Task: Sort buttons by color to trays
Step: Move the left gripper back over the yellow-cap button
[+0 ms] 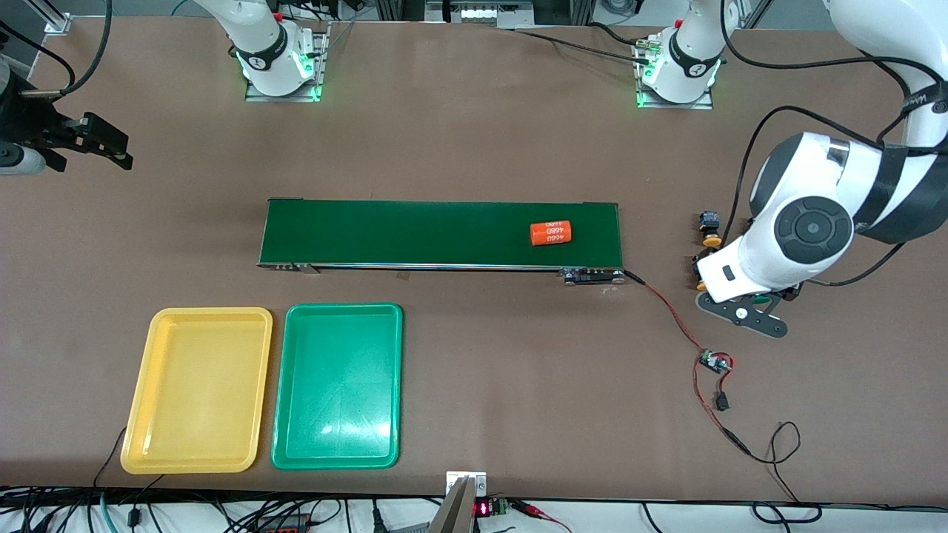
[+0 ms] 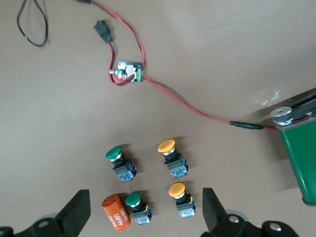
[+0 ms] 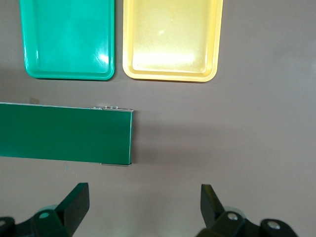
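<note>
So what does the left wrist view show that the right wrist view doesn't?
Only the left wrist view shows the four push-buttons, two green-capped and two yellow-orange-capped, an orange cylinder with white print beside them, the small circuit board on its red wire, and the open left gripper over them. Only the right wrist view shows the shallow yellow plastic tray, the green tray and the open right gripper. Both show an end of the long dark-green belt and the brown table.

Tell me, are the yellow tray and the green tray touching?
Apart. The front view shows a thin strip of brown table between the yellow tray and green tray; the right wrist view shows the same gap.
</note>
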Motion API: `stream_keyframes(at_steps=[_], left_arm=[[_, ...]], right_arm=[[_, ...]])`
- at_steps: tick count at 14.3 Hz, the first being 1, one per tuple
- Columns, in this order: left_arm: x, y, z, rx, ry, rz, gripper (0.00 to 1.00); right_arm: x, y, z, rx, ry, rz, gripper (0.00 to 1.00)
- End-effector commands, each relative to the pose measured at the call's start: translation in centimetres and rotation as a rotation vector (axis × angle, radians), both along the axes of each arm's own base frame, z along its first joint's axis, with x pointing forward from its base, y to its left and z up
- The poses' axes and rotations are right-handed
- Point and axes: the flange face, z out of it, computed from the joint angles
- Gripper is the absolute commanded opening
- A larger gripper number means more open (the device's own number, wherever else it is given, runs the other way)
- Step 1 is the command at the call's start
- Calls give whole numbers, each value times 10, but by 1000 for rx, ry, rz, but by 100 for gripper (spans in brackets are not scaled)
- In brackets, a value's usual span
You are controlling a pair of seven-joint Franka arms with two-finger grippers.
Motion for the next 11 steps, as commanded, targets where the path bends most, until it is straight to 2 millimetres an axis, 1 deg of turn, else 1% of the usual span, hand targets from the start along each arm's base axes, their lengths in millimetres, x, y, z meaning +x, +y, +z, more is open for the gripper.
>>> stream_keyframes(at_steps=[1, 2, 3, 5, 7, 8, 9, 10, 11], left_arm=[[1, 25, -16, 21, 59, 48, 100], [-4, 26, -27, 28, 92, 52, 100], [-6, 26, -42, 26, 113, 55, 100], [-8, 25, -55, 29, 131, 71, 100], [-18, 17, -80, 27, 112, 97, 100], [-24, 18, -97, 19, 88, 128, 100], [-28, 26, -113, -5, 66, 137, 100], [-36, 36, -129, -30, 50, 146, 100], [-44, 42, -138, -48, 34, 148, 100]], right_arm=[[-1, 2, 2, -4, -14, 4, 100], [-1, 3, 2, -4, -14, 4, 100], [-1, 3, 2, -6, -14, 5, 100], [-1, 6, 4, -12, -18, 13, 100], [-1, 8, 3, -14, -18, 16, 100], [-1, 8, 2, -14, -15, 16, 100], [-1, 7, 2, -12, -17, 13, 100], [-1, 7, 1, -12, -15, 13, 100], [-1, 7, 1, -12, -15, 13, 100]])
